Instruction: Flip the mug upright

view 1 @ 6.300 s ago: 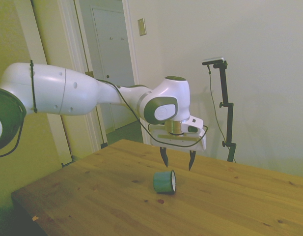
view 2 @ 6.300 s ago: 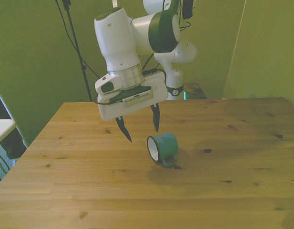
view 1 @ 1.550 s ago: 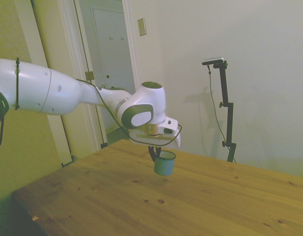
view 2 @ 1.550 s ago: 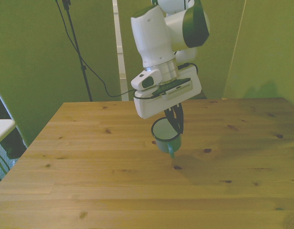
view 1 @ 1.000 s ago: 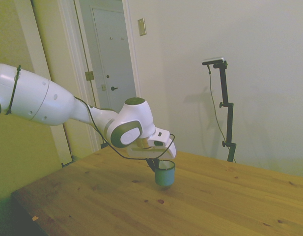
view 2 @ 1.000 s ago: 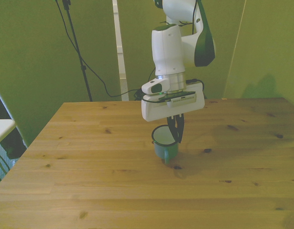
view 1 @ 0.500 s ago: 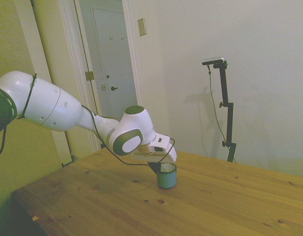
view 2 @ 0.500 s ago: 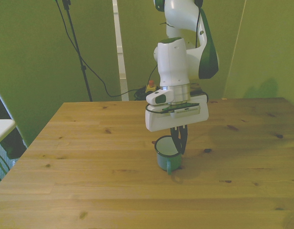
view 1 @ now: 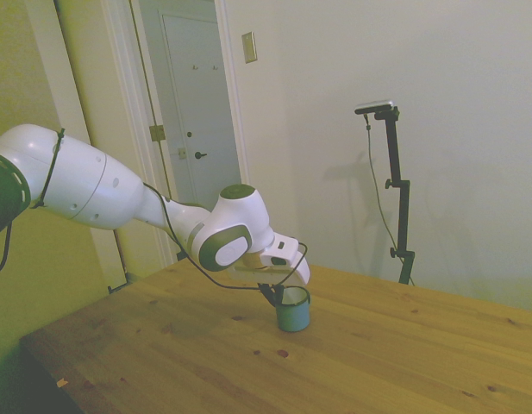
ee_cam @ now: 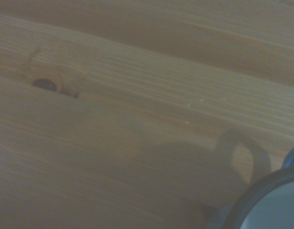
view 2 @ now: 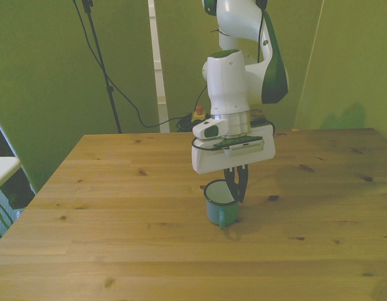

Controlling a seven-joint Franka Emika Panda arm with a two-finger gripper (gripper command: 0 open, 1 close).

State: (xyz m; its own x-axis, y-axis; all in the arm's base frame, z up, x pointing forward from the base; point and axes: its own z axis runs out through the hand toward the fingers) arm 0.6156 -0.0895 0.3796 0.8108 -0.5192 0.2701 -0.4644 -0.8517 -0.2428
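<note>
Gripper (view 2: 238,187) fingers are pressed together on the rim of the mug (view 2: 221,205), pinching its wall at the side toward the front view's right; one dark finger reaches down inside the white interior and the other runs down the outside. In the side view the gripper (view 1: 274,296) meets the mug (view 1: 292,310) at the rim edge nearest the arm, with the white hand body tilted over it.

Upright on the wooden table (view 2: 118,238), the mug has its mouth facing straight up and its long axis vertical. Its base looks to be on the wood, though the pictures do not show for certain whether it is fully down. Its handle points toward the near edge of the table in the front view, a little to the right of the mug's middle.

Placement is near the middle of the tabletop, closer to the far edge than to the near one. Bare wood lies all round it, well apart from every edge, with wide room to the front view's left and toward the near edge. Small dark knots mark the boards nearby.

From the wrist, only an arc of the mug's dark rim (ee_cam: 261,195) and pale inside shows at one corner, blurred, with the handle's shadow on the wood grain (ee_cam: 113,95).
</note>
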